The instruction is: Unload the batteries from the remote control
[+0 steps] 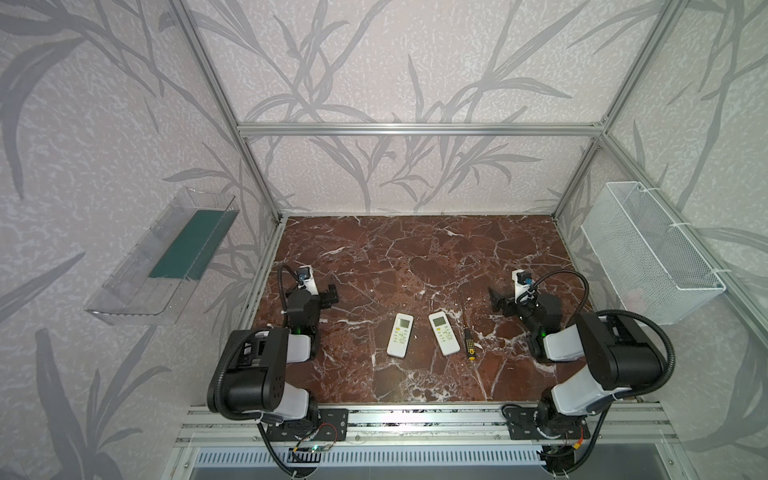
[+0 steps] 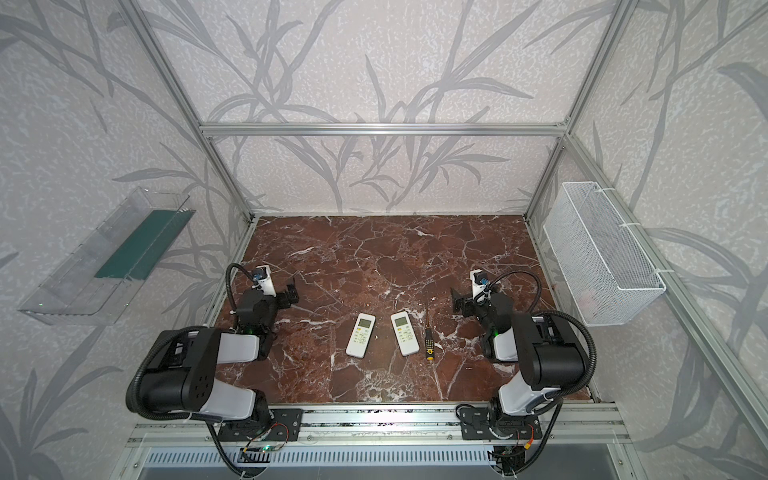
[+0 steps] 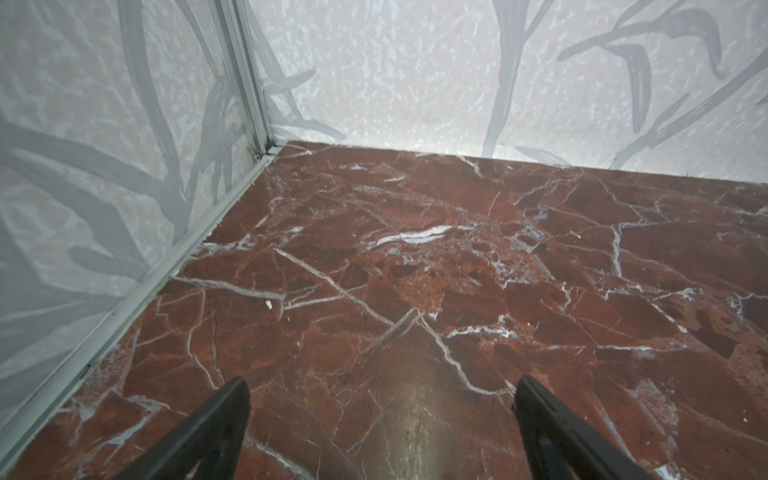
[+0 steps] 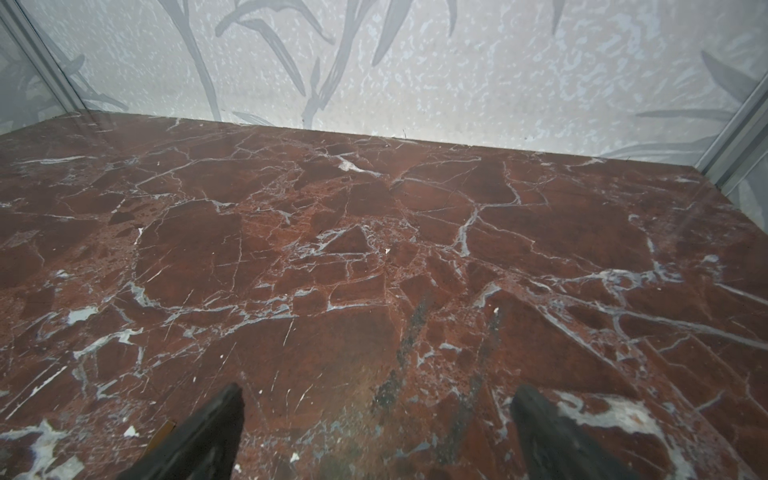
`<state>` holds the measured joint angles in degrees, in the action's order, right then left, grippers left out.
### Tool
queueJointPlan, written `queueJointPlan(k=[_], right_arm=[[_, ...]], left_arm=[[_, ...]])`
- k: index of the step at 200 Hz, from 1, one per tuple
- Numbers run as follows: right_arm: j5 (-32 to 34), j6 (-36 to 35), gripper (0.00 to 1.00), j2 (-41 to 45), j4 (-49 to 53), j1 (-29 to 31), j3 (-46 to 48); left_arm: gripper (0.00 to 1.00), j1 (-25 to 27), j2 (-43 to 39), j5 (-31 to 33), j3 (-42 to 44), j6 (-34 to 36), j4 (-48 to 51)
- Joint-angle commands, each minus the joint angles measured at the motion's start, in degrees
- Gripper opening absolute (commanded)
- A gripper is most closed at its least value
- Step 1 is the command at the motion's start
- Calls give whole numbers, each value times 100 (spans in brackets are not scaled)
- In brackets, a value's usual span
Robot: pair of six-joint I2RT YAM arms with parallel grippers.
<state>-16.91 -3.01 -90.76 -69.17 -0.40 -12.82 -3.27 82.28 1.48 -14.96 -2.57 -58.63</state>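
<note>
Marble tabletop, remote controls face-up; left gripper and right gripper gape, empty. Turn one over to reach batteries.

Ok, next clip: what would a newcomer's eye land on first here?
Two white rectangular plastic remotes, the left remote and the right remote, lie face up side by side near the front middle of the red-brown marble tabletop. A black-and-yellow-handled screwdriver lies just right of them. The left gripper and the right gripper flank them at a distance, both open and holding nothing.
</note>
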Motion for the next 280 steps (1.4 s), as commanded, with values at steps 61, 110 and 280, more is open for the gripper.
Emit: queueJointPlan(k=[61, 110, 280], right_arm=[[598, 19, 99, 1894, 2081, 236, -454], [1275, 142, 99, 2794, 5088, 1038, -1579], [2069, 2015, 99, 1590, 8726, 2956, -3504]], left_arm=[[99, 209, -1607, 601, -932, -581, 2833], [99, 939, -1363, 313, -1471, -1391, 3913], [98, 3517, -191, -620, -3083, -2494, 7901]])
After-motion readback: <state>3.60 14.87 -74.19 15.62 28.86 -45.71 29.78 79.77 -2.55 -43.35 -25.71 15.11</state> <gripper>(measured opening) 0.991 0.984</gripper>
